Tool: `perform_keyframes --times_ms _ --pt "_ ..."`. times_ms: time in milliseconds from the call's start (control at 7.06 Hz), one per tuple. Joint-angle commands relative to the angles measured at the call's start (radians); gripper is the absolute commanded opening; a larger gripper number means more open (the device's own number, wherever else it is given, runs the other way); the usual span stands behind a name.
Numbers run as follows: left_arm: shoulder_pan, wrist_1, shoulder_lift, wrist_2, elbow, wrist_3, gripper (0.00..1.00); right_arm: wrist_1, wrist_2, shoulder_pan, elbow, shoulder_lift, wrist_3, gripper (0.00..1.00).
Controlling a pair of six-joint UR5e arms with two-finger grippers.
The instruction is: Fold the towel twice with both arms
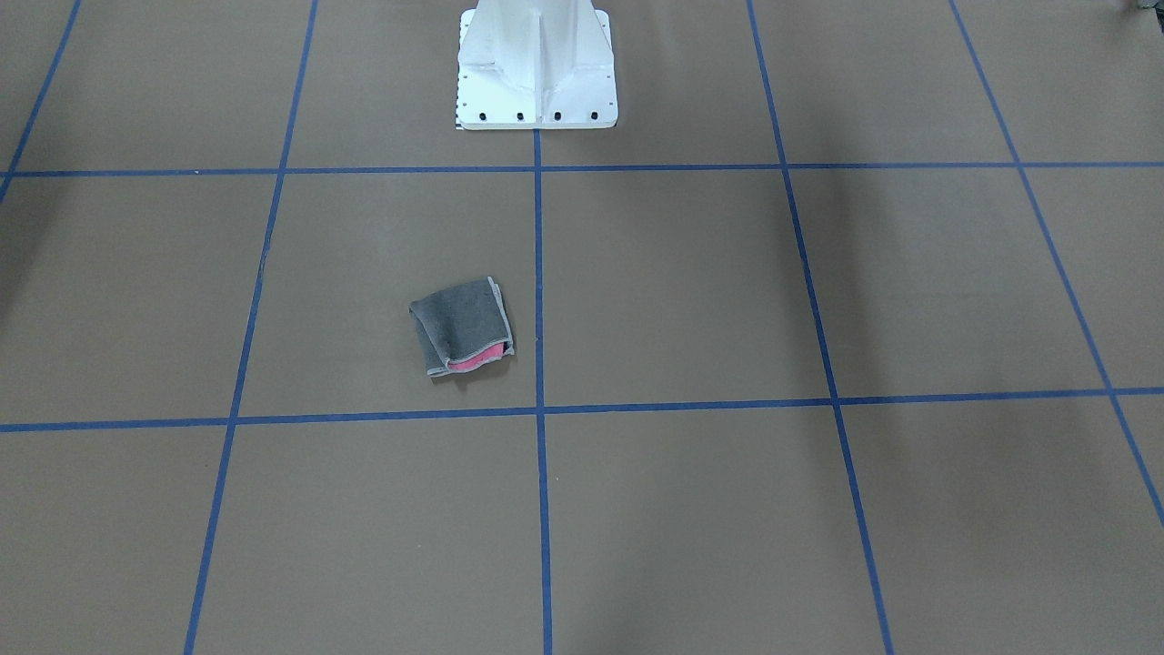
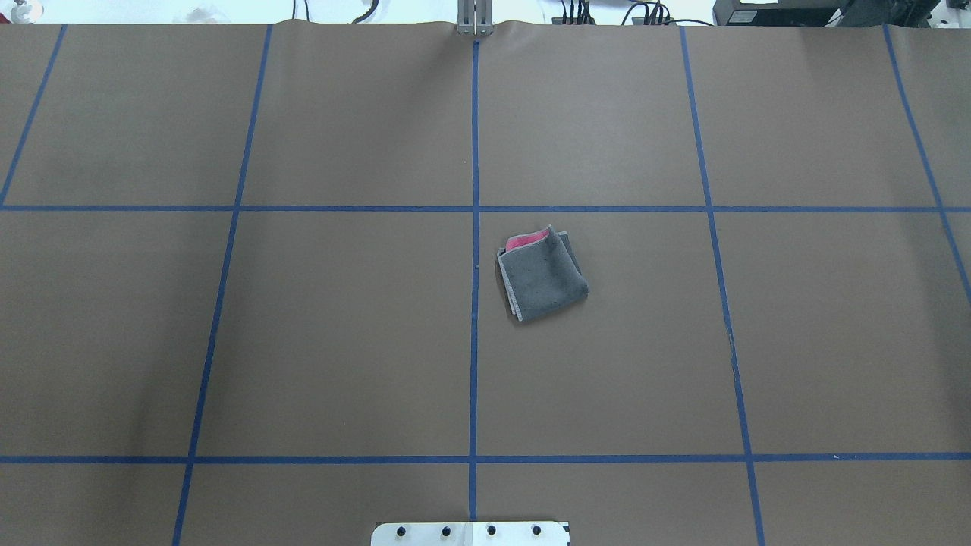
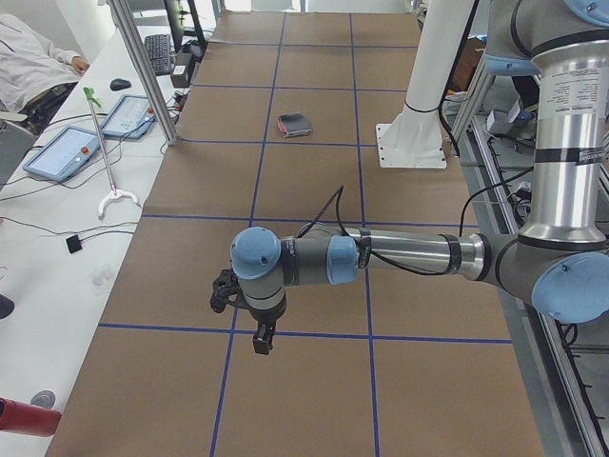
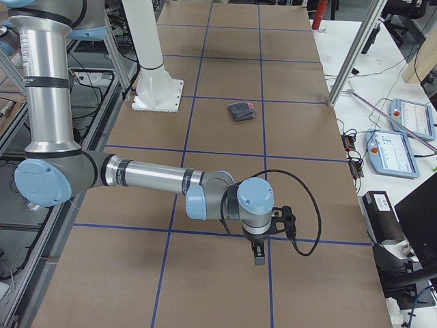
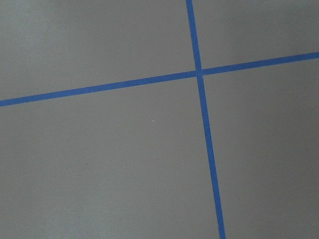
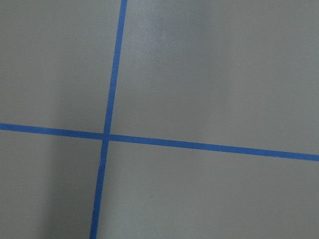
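The towel (image 1: 462,327) lies folded into a small square near the middle of the brown table, dark grey face up with a strip of pink showing at one edge (image 2: 542,274). It looks small and far away in both side views (image 3: 294,125) (image 4: 241,111). My left gripper (image 3: 262,338) hangs over the table's left end, far from the towel; whether it is open or shut I cannot tell. My right gripper (image 4: 259,254) hangs over the right end, equally far away, and its state I cannot tell either. Both wrist views show only bare table and blue tape lines.
The white bolted pedestal (image 1: 536,64) stands at the robot's edge of the table. Blue tape lines (image 2: 475,227) divide the brown surface into a grid. A side bench holds tablets (image 3: 65,152) and a grabber stick (image 3: 107,157); a person's sleeve (image 3: 29,52) shows there.
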Motion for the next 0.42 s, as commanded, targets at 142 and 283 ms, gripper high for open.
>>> perform_keyframes --times_ms 142,283 --pt "0.0 0.0 0.007 0.0 0.004 0.0 1.0 0.119 -0.001 0.0 0.009 -0.037 -0.007 1.0" --pt "0.0 0.001 0.007 0.002 0.005 0.0 1.0 0.182 0.003 -0.001 0.006 -0.06 -0.005 1.0"
